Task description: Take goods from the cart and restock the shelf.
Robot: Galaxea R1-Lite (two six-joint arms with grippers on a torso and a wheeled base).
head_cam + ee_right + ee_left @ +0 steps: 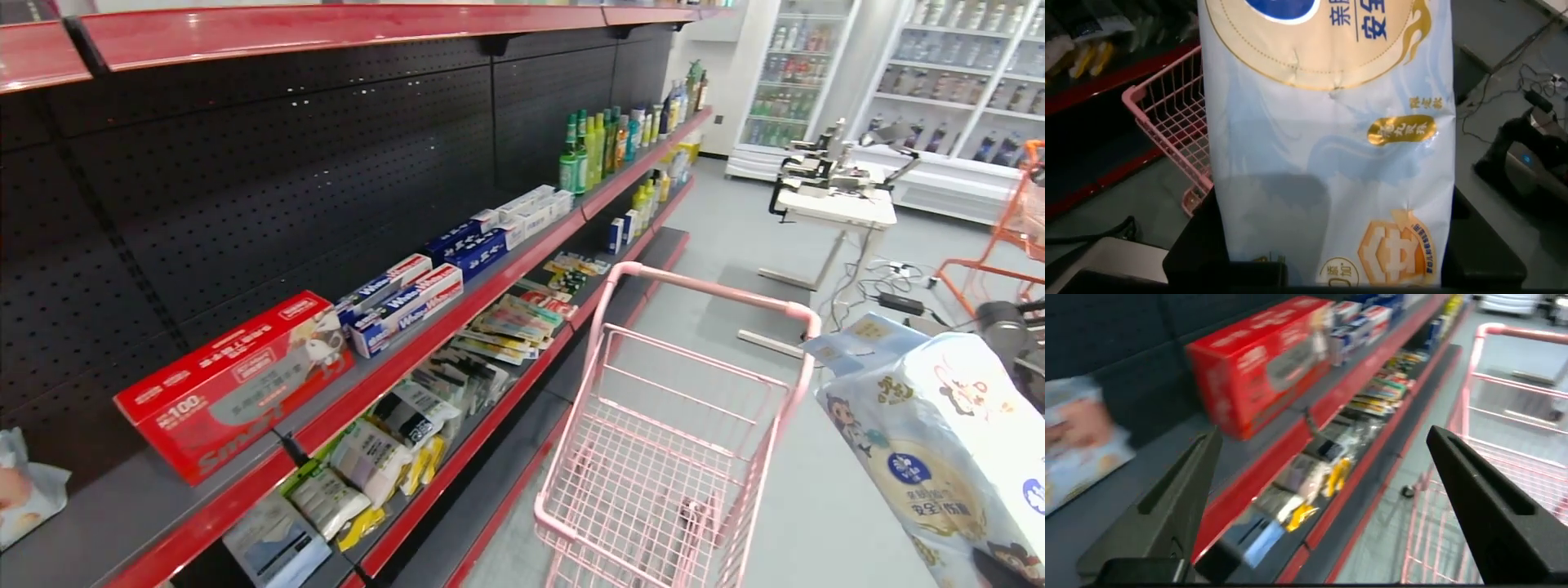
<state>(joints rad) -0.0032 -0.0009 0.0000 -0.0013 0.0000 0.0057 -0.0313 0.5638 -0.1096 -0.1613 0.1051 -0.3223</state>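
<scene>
The right gripper (1331,253) clamps a pale soft pack (939,457) beside the pink cart (709,287). The left gripper (1323,449) hangs near the red-edged shelf (490,286), jaws spread wide and empty

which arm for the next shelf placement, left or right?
Right. The right gripper is shut on the white-and-blue soft pack beside the pink cart. The left gripper is open and empty near the shelf by the red box, so it has nothing to place.
</scene>
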